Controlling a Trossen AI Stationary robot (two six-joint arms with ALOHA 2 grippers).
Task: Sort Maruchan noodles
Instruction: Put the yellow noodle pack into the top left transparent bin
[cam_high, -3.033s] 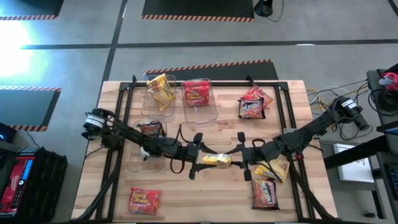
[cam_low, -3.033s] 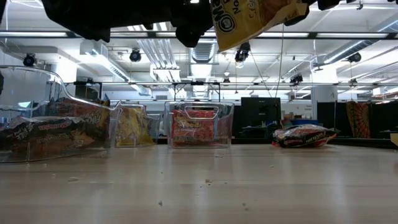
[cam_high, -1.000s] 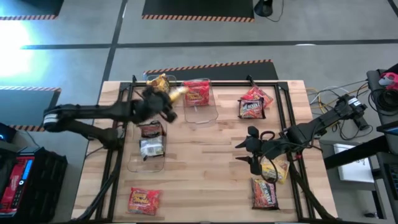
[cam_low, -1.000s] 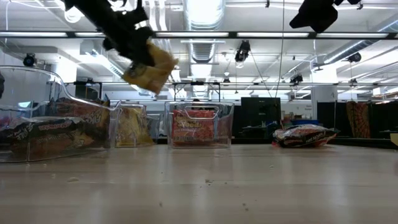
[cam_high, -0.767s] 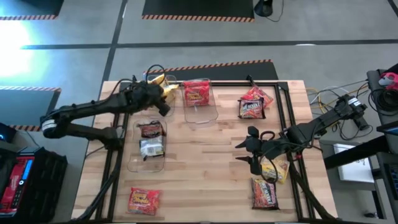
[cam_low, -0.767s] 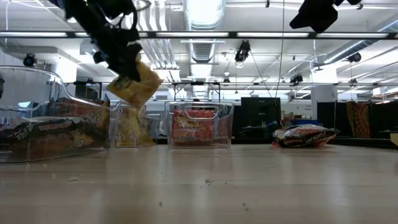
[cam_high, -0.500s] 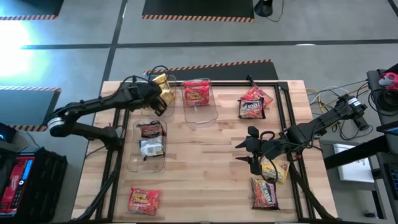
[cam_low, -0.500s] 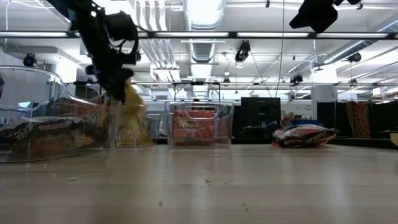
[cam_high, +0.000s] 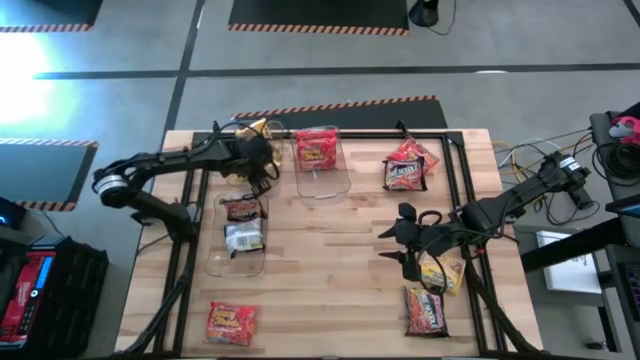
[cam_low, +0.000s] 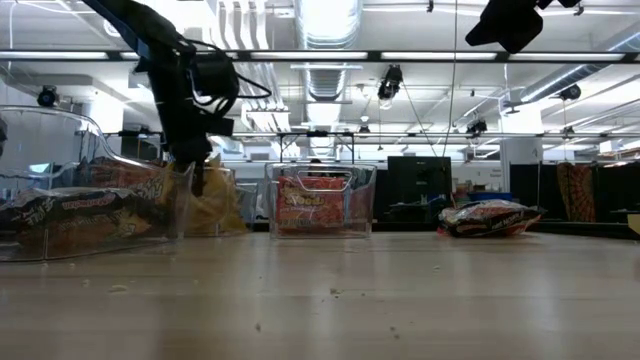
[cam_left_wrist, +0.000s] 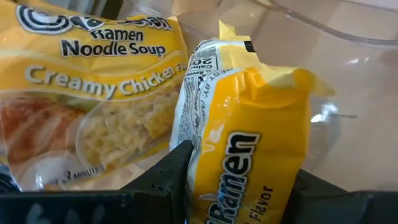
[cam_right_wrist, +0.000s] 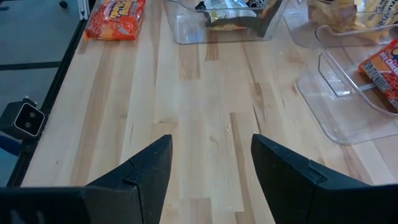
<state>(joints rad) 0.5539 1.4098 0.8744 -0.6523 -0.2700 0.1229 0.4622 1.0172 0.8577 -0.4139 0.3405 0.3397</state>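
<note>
Left end effector (cam_high: 258, 160) carried yellow packet (cam_left_wrist: 249, 149) from worktop centre into bin (cam_high: 248, 128) at far-left corner; fingers clamped on it, release pending. Right end effector (cam_high: 405, 240) open, idle near right edge.

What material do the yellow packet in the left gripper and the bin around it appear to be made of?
Yellow packet in the left gripper: apparently thin glossy plastic film, since it is creased, crinkled and printed. Bin: seemingly clear hard plastic, see-through with bright glints on its curved wall.
</note>
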